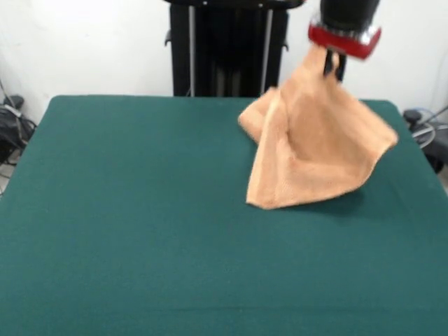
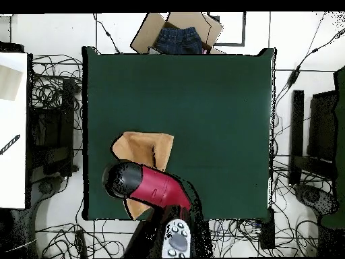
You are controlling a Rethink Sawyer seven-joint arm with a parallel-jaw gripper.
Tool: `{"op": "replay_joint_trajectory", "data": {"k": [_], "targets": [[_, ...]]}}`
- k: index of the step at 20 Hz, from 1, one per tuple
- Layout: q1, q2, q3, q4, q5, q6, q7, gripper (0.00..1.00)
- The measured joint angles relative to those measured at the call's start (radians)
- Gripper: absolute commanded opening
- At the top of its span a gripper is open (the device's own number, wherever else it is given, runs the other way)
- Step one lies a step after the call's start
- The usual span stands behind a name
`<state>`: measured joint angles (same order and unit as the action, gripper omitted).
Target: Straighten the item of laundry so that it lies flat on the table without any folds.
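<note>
The jaws [image 1: 333, 68] are closed on the top corner of the towel [image 1: 315, 147], pinching it well above the desk [image 1: 140, 231]. Below the jaws the towel hangs in a loose, folded drape, its lower edge resting on the green desk. In the overhead view the red arm [image 2: 158, 189] covers part of the towel [image 2: 143, 147], which spreads out beyond it.

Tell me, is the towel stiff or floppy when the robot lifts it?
Probably floppy: the towel hangs in soft folds from the gripper, its lower edge trailing on the table. It likely is light too, since one pinched corner seems to carry it.
</note>
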<state>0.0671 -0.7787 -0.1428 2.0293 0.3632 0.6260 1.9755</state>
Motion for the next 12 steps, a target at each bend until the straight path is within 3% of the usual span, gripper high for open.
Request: {"op": "replay_joint_trajectory", "data": {"k": [4,7,12], "targets": [[-0.026,-0.079,-0.005,-0.009,-0.019,0.131,0.000,0.00],[-0.059,-0.118,-0.005,-0.008,-0.024,0.138,0.000,0.00],[-0.214,-0.158,0.027,0.000,-0.025,0.095,-0.005,0.00]]}}
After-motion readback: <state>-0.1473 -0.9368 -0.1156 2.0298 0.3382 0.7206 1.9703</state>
